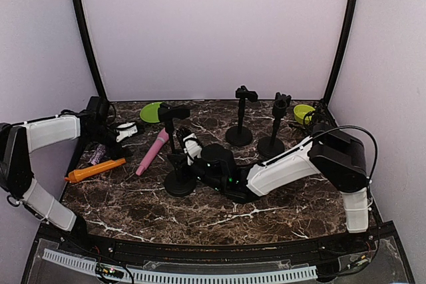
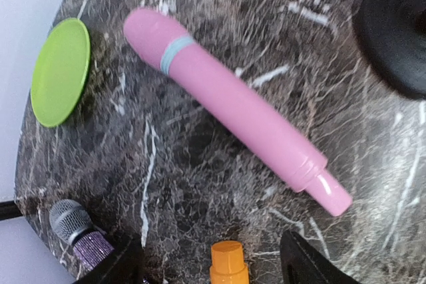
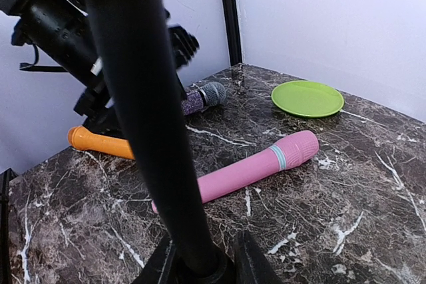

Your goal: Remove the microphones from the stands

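1. Marble, dark with white veins, forms the surface (image 1: 266, 211); a black front stand (image 1: 180, 183) rises near its middle and serves as the landmark for what follows.
2. Pink microphone (image 1: 152, 153) lies flat on the surface just left of the front stand's base, off the stand. Its rounded head, with a pale blue band, points toward the back.
3. Right pincer (image 3: 206, 267) reaches in from the right of the front stand. In the right wrist view its two fingers sit low on either side of the black pole, pinching it near the base.
4. Left pincer (image 2: 208, 267) hovers to the left of the front stand, beyond the pink microphone. Its dark fingers are spread wide, and it holds nothing.
5. Orange microphone (image 1: 96, 171) lies further left of the front stand than the pink one. One end of it shows between the left pincer's spread fingers, with a gap on each side.
6. Purple glittery microphone (image 3: 203, 96) with a grey mesh head lies on the far left side of the front stand, near the surface edge.
7. Green plate (image 1: 152, 112) sits behind and slightly left of the front stand.
8. Two more black stands (image 1: 239, 124) are behind and to the right of the front stand, with a green bowl (image 1: 304, 112) beyond them.
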You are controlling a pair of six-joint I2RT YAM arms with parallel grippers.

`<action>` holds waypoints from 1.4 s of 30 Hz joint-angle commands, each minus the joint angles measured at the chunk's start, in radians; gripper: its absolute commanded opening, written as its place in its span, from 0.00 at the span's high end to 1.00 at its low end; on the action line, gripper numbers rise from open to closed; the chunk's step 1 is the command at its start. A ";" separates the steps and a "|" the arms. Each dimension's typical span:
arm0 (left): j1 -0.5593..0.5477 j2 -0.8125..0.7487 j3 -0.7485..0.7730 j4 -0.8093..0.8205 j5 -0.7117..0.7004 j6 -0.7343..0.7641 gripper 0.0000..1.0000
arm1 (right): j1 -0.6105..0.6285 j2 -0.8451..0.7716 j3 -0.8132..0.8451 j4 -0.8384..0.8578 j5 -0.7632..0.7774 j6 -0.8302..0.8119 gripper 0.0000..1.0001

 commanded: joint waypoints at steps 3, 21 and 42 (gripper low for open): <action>0.003 -0.165 0.066 -0.246 0.307 -0.111 0.23 | -0.002 0.039 0.063 0.016 0.034 -0.043 0.85; -0.194 -0.252 -0.020 -0.122 0.602 -0.412 0.35 | -0.002 -0.162 0.060 0.034 -0.277 0.098 1.00; -0.242 -0.278 -0.029 -0.197 0.805 -0.490 0.64 | 0.016 -0.214 0.151 0.031 -0.379 0.147 1.00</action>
